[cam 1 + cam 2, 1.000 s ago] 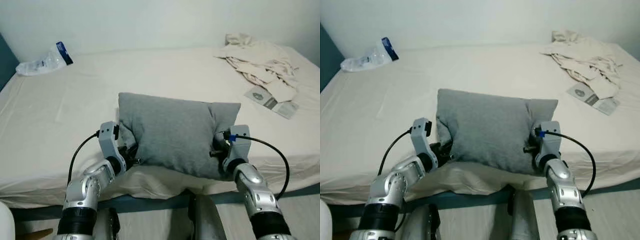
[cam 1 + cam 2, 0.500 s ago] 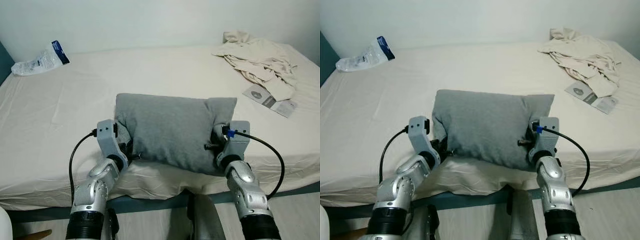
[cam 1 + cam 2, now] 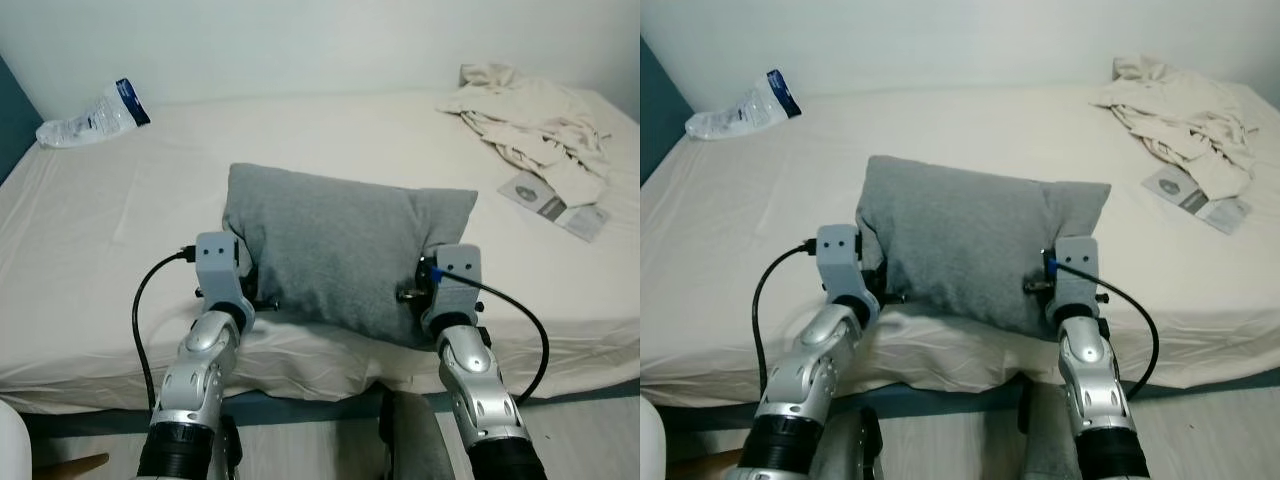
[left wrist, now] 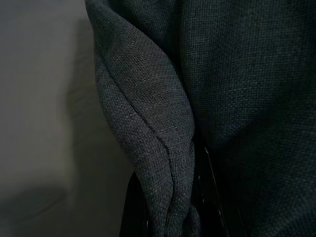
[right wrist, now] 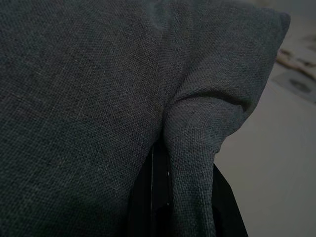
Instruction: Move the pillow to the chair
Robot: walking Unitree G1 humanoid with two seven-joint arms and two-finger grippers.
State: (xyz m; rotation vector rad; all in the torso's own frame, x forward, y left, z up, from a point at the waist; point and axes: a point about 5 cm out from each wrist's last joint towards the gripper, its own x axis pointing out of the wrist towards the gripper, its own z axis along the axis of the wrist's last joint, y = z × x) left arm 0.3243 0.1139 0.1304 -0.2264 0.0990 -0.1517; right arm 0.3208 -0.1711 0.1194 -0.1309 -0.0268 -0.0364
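The grey pillow (image 3: 340,250) sits between the two grippers at the near edge of the bed (image 3: 120,250), its lower edge held up above where the cream sheet folds over the mattress side. The left gripper (image 3: 252,297) has its black fingers (image 4: 134,207) closed tight on a bunched fold of fabric at the pillow's left edge; the right gripper (image 3: 415,293) pinches a similar fold at the right edge, its fingers (image 5: 158,192) pressed in on either side of the cloth. Beyond the jaws the mattress lies open and flat for a good stretch. A plastic bag (image 3: 90,115) lies well off past the left gripper by the wall, and a heap of crumpled clothes (image 3: 535,125) with a printed packet (image 3: 555,205) lies far out past the right one.
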